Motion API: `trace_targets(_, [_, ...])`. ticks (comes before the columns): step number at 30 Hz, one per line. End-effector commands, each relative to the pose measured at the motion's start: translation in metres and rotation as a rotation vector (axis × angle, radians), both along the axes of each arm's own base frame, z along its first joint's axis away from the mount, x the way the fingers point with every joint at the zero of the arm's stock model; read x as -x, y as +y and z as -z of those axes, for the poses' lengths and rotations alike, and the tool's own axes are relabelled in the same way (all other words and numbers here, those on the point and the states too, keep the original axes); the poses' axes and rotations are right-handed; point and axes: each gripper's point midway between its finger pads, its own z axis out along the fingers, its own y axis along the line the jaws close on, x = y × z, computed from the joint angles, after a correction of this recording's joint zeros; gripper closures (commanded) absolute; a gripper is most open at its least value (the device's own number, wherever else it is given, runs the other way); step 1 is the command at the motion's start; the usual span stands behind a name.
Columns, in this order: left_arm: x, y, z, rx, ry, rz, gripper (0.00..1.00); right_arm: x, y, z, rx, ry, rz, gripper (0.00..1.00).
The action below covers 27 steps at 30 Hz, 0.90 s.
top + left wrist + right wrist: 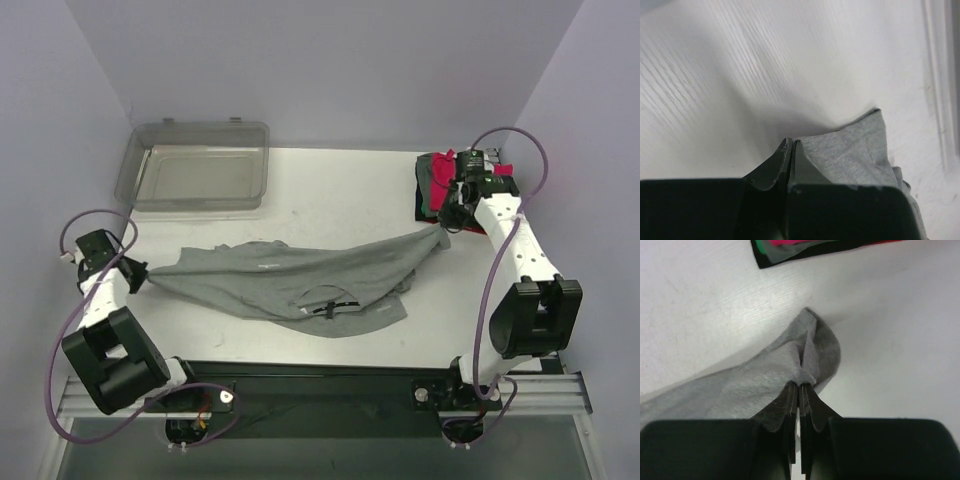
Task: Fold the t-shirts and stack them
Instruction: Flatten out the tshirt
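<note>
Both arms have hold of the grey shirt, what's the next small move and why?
Probably open the right jaws to let go of that end, while the left jaws keep hold. The left jaws and right jaws are each shut on an edge of the grey t-shirt, but it lies bunched and wrinkled between them on the table, so it likely needs stretching flat before any fold.

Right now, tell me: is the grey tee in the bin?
No, the grey tee lies stretched across the table between the left gripper and right gripper, clear of the bin.
</note>
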Motion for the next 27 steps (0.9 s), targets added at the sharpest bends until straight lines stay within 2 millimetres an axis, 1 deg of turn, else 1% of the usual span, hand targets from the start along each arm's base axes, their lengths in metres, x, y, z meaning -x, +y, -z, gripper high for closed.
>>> trace_targets(1, [-0.016, 0.029, -0.024, -0.004, -0.088, -0.007, 1.0, 0.021, 0.001, 0.012, 0.07, 0.1, -0.029, 1.0])
trace_targets(2, [-0.015, 0.032, -0.018, 0.009, -0.068, -0.006, 1.0, 0.025, 0.002, 0.019, 0.063, 0.12, -0.018, 1.0])
trace_targets(3, [-0.02, 0.034, -0.02, 0.007, -0.075, 0.009, 1.0, 0.027, 0.001, 0.025, 0.049, 0.137, 0.003, 0.94])
trace_targets(4, [-0.019, 0.036, -0.017, 0.016, -0.067, 0.011, 1.0, 0.033, 0.002, 0.034, 0.036, 0.165, 0.01, 0.84])
trace_targets(5, [-0.02, 0.036, -0.012, 0.027, -0.055, 0.022, 1.0, 0.034, 0.002, 0.038, 0.028, 0.176, 0.019, 0.71])
trace_targets(6, [-0.023, 0.036, -0.013, 0.032, -0.059, 0.031, 1.0, 0.036, 0.003, 0.041, 0.012, 0.185, 0.035, 0.5])
trace_targets(9, [-0.025, 0.036, -0.008, 0.038, -0.051, 0.046, 1.0, 0.041, 0.001, 0.05, -0.019, 0.217, 0.054, 0.38])
trace_targets(10, [-0.025, 0.037, -0.009, 0.03, -0.05, 0.052, 1.0, 0.047, 0.001, 0.06, -0.051, 0.248, 0.071, 0.36])
trace_targets(11, [-0.025, 0.037, -0.009, 0.03, -0.05, 0.052, 1.0, 0.047, 0.001, 0.06, -0.051, 0.249, 0.072, 0.36])
trace_targets(12, [-0.025, 0.037, -0.008, 0.028, -0.049, 0.054, 1.0, 0.049, -0.006, 0.065, -0.067, 0.264, 0.102, 0.36])
trace_targets(14, [-0.023, 0.036, -0.007, 0.022, -0.043, 0.065, 1.0, 0.054, -0.006, 0.074, -0.118, 0.293, 0.119, 0.36])
trace_targets(16, [-0.02, 0.035, -0.004, 0.025, -0.029, 0.069, 1.0, 0.053, -0.004, 0.084, -0.138, 0.321, 0.108, 0.37])
trace_targets(18, [-0.018, 0.035, -0.002, 0.018, -0.021, 0.078, 1.0, 0.047, 0.001, 0.091, -0.166, 0.336, 0.095, 0.4])
trace_targets(19, [-0.016, 0.033, 0.0, 0.021, -0.016, 0.08, 1.0, 0.046, 0.001, 0.094, -0.171, 0.34, 0.094, 0.43])
trace_targets(22, [-0.014, 0.031, 0.001, 0.025, -0.013, 0.084, 1.0, 0.043, 0.002, 0.105, -0.176, 0.37, 0.094, 0.48])
trace_targets(23, [-0.013, 0.03, 0.002, 0.026, -0.011, 0.084, 1.0, 0.043, 0.004, 0.107, -0.183, 0.379, 0.09, 0.5])
trace_targets(27, [-0.012, 0.029, -0.001, 0.021, -0.018, 0.087, 1.0, 0.053, 0.009, 0.115, -0.198, 0.413, 0.066, 0.51])
